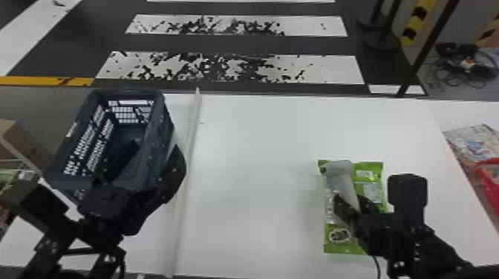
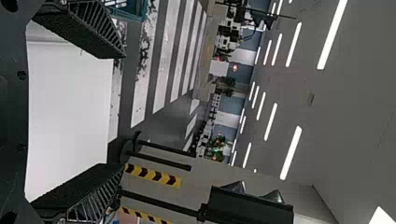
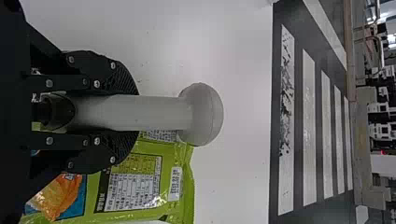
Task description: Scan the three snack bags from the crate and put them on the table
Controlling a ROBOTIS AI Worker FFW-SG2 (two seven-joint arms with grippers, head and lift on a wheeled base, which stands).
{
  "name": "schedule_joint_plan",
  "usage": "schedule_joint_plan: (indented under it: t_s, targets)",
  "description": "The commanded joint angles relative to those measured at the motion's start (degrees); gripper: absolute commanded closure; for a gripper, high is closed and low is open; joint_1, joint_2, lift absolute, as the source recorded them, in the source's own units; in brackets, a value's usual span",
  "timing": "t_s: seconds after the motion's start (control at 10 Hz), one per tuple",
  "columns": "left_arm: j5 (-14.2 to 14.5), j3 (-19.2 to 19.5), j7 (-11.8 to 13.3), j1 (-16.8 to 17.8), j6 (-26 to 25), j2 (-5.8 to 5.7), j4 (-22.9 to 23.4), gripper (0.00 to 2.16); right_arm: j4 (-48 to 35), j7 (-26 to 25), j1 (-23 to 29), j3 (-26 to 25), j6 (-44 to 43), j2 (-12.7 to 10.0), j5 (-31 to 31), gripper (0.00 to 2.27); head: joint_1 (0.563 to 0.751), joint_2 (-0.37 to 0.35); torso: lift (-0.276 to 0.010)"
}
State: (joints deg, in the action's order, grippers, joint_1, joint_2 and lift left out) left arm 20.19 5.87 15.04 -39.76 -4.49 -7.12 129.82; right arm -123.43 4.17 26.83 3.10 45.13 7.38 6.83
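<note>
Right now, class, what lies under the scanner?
A green bag, on the table. Much of it shows; what the scanner and right claw cover cannot be seen.

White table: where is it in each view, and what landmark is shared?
Head view: table across the middle, under the green bag.
Left wrist view: seen through the open left pincer.
Right wrist view: beyond the scanner, under the bag.
Shared landmark: striped floor.

Scanner (image 3: 154, 112): smooth matt plastic, by look. 1 bag (image 3: 187, 189): glossy plastic film, crinkled, bright glints. Crate (image 1: 161, 120): hard plastic, matt, openwork walls. Table (image 1: 260, 148): smooth, mostly matt. Box (image 1: 23, 146): plain matt cardboard.
</note>
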Motion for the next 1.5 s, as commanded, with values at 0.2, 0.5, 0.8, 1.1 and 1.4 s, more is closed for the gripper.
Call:
schedule_joint_plan:
  t_s: [0.2,0.5,0.8,1.1,1.4]
  targets:
    - [0.6,0.6,0.2,-0.6,1.0,0.09,0.0,0.03,2.3,-0.2,-1.1,0.1,-0.2,0.0,-0.2,1.96,0.695,0.042,-0.094]
    - [0.6,0.5,0.1,-0.6,1.0,0.09,0.2,0.03,-4.1,0.1,1.8,-0.9,-0.2,0.3,1.6,1.96,0.695,0.044,-0.094]
    - [0.6,0.4,0.1,-0.4,1.0,0.09,0.3,0.03,-9.6,1.5,4.1,-6.9,1.1,0.4,6.5,1.96,0.695,0.041,-0.094]
    - [0.6,0.3,0.2,-0.3,0.8,0.09,0.3,0.03,-6.0,3.3,4.1,-16.2,-0.2,0.4,11.1,1.96,0.695,-0.026,-0.094]
    - [0.6,0.2,0.1,-0.3,0.8,0.09,0.3,0.03,3.2,7.5,1.9,-24.1,-4.9,0.6,12.9,1.95,0.695,-0.129,-0.094]
